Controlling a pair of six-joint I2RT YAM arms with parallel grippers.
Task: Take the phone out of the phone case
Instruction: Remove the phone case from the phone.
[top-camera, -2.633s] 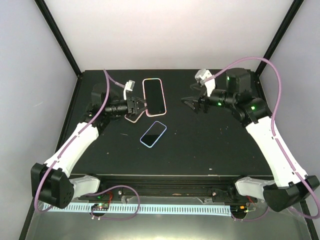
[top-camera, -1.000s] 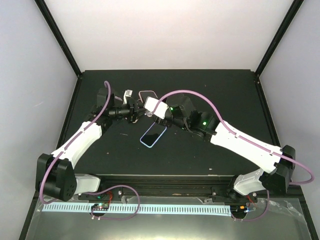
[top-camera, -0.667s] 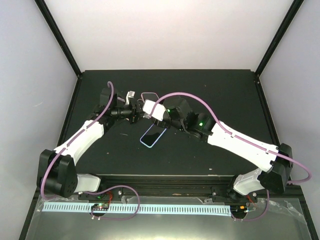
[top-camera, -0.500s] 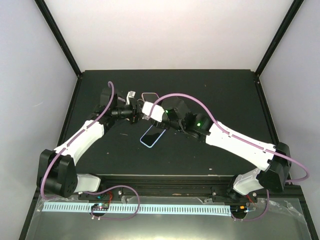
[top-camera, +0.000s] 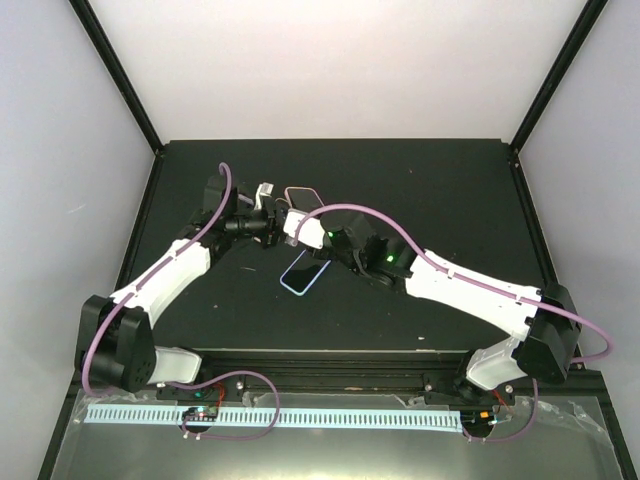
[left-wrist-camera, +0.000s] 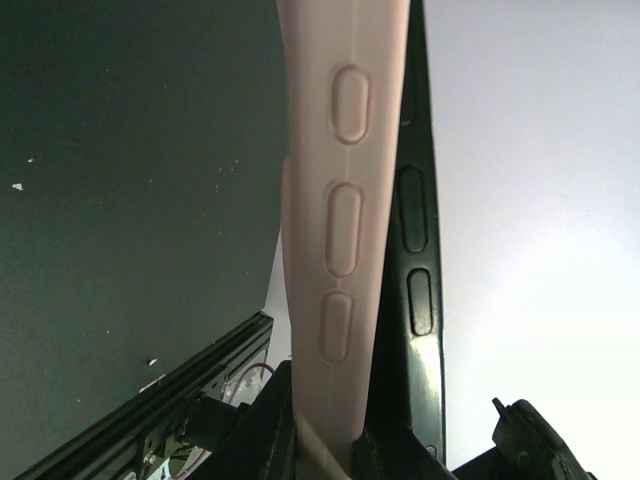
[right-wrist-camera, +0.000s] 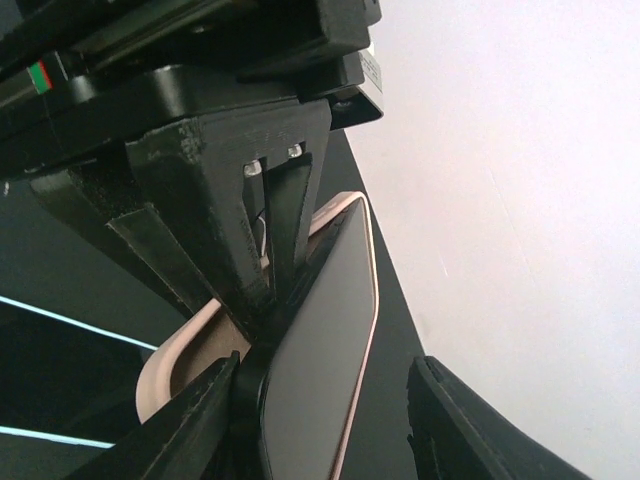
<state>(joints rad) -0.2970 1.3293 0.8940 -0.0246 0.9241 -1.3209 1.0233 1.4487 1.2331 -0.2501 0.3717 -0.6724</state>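
The pink phone case (left-wrist-camera: 343, 230) stands on edge above the table, and my left gripper (left-wrist-camera: 325, 445) is shut on its lower end. The black phone (left-wrist-camera: 410, 250) sits against the case, its side buttons showing. In the right wrist view the phone's dark screen (right-wrist-camera: 322, 365) lies between the fingers of my right gripper (right-wrist-camera: 322, 405). That gripper is open, with a gap between its right finger (right-wrist-camera: 455, 430) and the phone's edge. From above, the case (top-camera: 301, 192) peeks out behind both grippers, left (top-camera: 274, 222) and right (top-camera: 298, 227).
A second phone in a pale blue case (top-camera: 306, 271) lies flat on the black table (top-camera: 430, 180), just in front of the grippers and under the right arm. White walls with black corner posts enclose the table.
The right arm crossed from the right side to the phone and shifted a little further left. Its jaws have narrowed around the phone. The left gripper kept its hold on the case.
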